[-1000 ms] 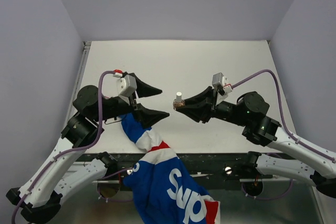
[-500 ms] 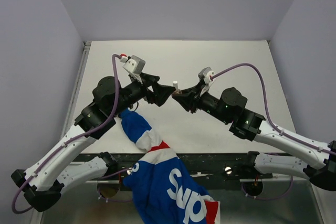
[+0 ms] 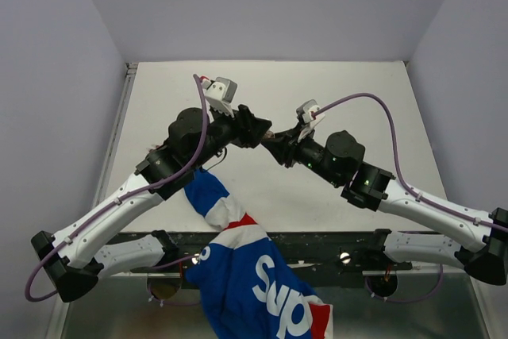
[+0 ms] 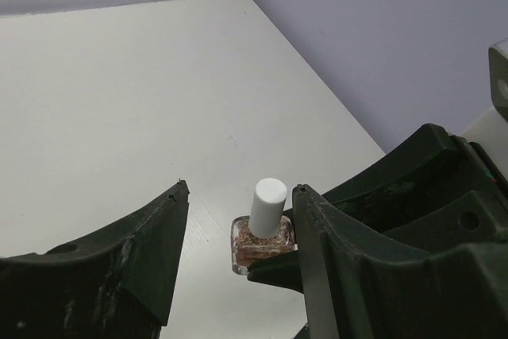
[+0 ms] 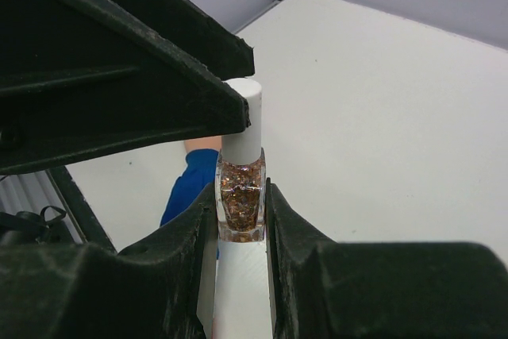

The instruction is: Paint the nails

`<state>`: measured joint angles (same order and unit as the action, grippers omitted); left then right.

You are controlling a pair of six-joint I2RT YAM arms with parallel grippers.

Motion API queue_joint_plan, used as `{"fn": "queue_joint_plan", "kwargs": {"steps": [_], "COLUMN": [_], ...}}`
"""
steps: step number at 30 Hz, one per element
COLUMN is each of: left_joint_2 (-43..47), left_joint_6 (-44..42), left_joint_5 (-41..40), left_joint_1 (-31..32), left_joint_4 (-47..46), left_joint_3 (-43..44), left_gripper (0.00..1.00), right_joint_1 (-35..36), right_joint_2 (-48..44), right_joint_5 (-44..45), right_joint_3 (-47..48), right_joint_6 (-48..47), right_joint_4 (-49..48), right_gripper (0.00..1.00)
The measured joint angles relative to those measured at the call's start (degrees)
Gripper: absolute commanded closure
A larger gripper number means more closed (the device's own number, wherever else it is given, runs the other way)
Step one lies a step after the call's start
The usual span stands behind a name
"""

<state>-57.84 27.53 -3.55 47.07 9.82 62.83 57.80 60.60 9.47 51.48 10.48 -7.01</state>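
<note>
While both arms meet over the table (image 3: 357,101), my right pincer (image 5: 240,200) is clamped on the polish bottle (image 5: 240,210). One finger (image 5: 290,232) presses each flat side of the glass body. The bottle stands upright, and glittery copper-brown contents show between the pads.

My left pincer (image 4: 241,188) stands partly open around the bottle's white cap (image 4: 267,206) and grips nothing. One finger (image 4: 317,232) is just beside the cap; I cannot tell whether they touch. The other finger (image 4: 147,240) is well apart from the cap, with bare table showing in the gap.

Overhead view: the two pincers meet tip to tip at the bottle, so the bottle itself is nearly hidden there. My left arm (image 3: 135,196) reaches it from its near-left side and my right arm (image 3: 413,204) from its near-right.

Task item: a blue, white and red sleeve (image 3: 238,236) lies on the near-left side of the bottle, running up under my left arm toward it. In the right wrist view a small patch of the bare hand (image 5: 202,145) shows at the end of the blue cuff, just left of the bottle and lower, behind my left pincer's finger. The nails are hidden and I cannot make them out in any view.

Surroundings: pale lilac walls (image 3: 262,5) rise beyond the bottle on the far side.
</note>
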Motion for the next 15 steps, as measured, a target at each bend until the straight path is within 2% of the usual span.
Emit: {"fn": "queue_joint_plan", "kwargs": {"steps": [5, 10, 15], "left_joint_2": [-1.18, -2.67, -3.48], "left_joint_6": [0.04, 0.17, 0.31], "left_joint_5": [-0.94, -0.98, -0.96], "left_joint_1": [0.87, 1.07, 1.44], "left_joint_4": [-0.85, -1.11, -1.18], "left_joint_3": [0.52, 0.79, 1.31], "left_gripper": [0.46, 0.49, 0.65], "right_joint_1": [0.0, 0.0, 0.0], "right_joint_2": [0.83, 1.03, 1.03], "right_joint_5": [0.46, 0.94, 1.46], "right_joint_3": [0.02, 0.02, 0.02], "right_joint_6": [0.0, -0.02, -0.02], "right_joint_4": [0.31, 0.31, 0.31], "right_gripper": [0.99, 0.99, 0.99]}}
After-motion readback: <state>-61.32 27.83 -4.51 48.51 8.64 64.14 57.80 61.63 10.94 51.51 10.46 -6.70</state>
